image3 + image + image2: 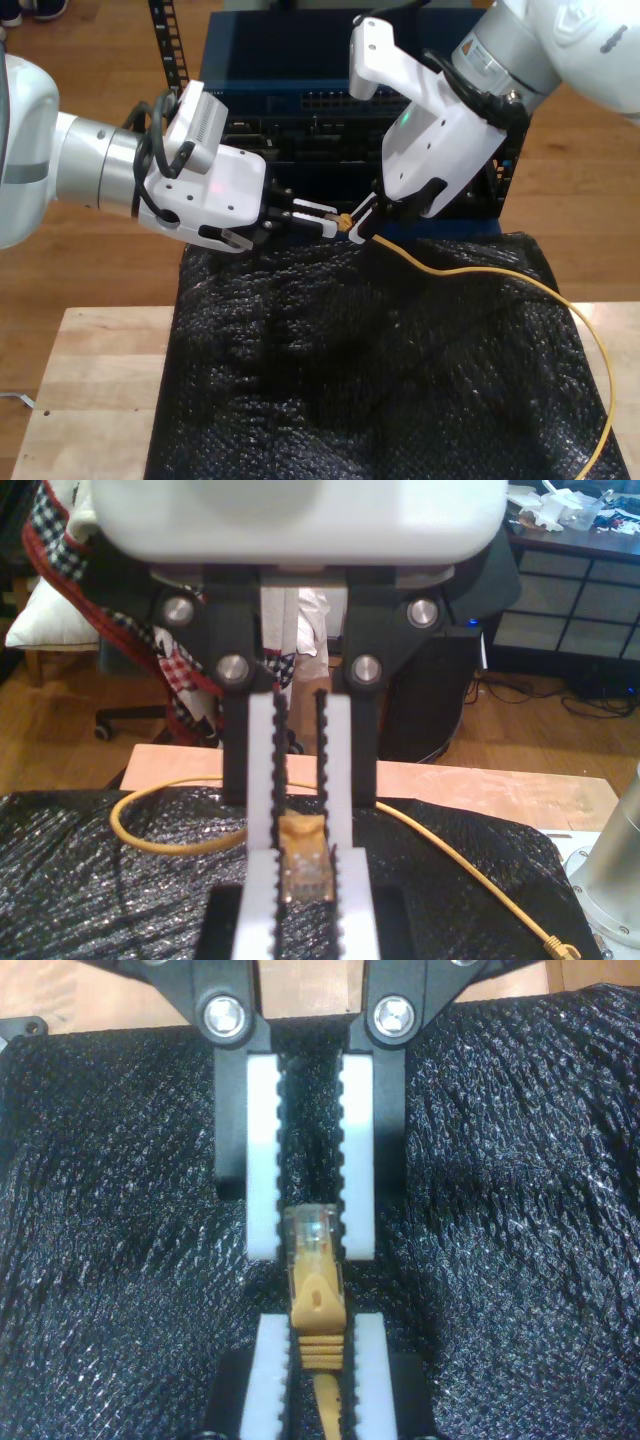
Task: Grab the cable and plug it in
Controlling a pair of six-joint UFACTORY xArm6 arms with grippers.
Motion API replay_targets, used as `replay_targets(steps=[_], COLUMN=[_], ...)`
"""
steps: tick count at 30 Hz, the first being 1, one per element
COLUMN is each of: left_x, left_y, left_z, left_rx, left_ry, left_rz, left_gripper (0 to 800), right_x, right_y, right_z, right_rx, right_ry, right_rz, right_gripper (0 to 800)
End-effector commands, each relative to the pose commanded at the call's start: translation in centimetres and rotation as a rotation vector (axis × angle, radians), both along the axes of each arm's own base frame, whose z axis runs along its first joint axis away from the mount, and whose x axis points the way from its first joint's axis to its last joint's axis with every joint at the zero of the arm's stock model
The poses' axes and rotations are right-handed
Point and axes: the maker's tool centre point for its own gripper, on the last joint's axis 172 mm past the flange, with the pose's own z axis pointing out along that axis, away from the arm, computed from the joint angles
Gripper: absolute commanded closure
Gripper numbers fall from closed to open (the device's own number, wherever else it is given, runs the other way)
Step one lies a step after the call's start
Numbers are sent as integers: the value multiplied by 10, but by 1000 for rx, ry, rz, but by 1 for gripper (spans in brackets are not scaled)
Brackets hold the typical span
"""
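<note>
Cable (318, 1305) plug between both grippers' fingers (262, 1160).

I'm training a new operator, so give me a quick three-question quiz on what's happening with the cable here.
1. True or false: the cable lies wholly flat on the black mat.
2. What does my first gripper grip? A) the cable B) the mat C) nothing
3. Fill in: the cable's clear tip sits between the fingers of ____.
Key: 1 false; 2 A; 3 my second gripper.
</note>
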Motion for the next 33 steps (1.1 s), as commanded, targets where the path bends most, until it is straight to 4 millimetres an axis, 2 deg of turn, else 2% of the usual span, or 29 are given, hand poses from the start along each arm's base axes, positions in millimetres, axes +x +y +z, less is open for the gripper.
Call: replay_targets(steps=[1,2,4,5,6,7,13,16,20,25,30,33], left_x=[0,-1,-1,-1,-1,0,0,-8,-15,2,8,9], left_y=[0,0,0,0,0,0,-1,-5,-9,22,34,37], left_z=[1,0,-1,0,0,1,-1,-2,8,4,0,6], left_rx=[0,-1,-2,-3,-2,-3,-8,-35,-104,-147,-169,-221], left_ry=[-2,3,5,4,4,2,16,53,139,223,281,312], left_rz=[0,-1,-2,0,-1,0,-9,-45,-60,24,53,53], left_gripper=[779,784,791,792,792,791,786,783,784,785,786,787], right_x=[0,0,-1,-1,-1,-1,0,3,6,10,13,11], right_y=[0,0,1,2,4,4,5,5,6,8,7,7], right_z=[0,0,0,1,2,3,13,23,28,33,45,61], right_rx=[1,2,4,10,17,23,34,35,40,44,52,62], right_ry=[0,0,1,3,5,5,-28,-54,-66,-74,-104,-162], right_rz=[0,1,3,4,2,2,24,33,35,33,34,71], right_gripper=[737,645,287,152,64,19,1,1,1,1,4,8])
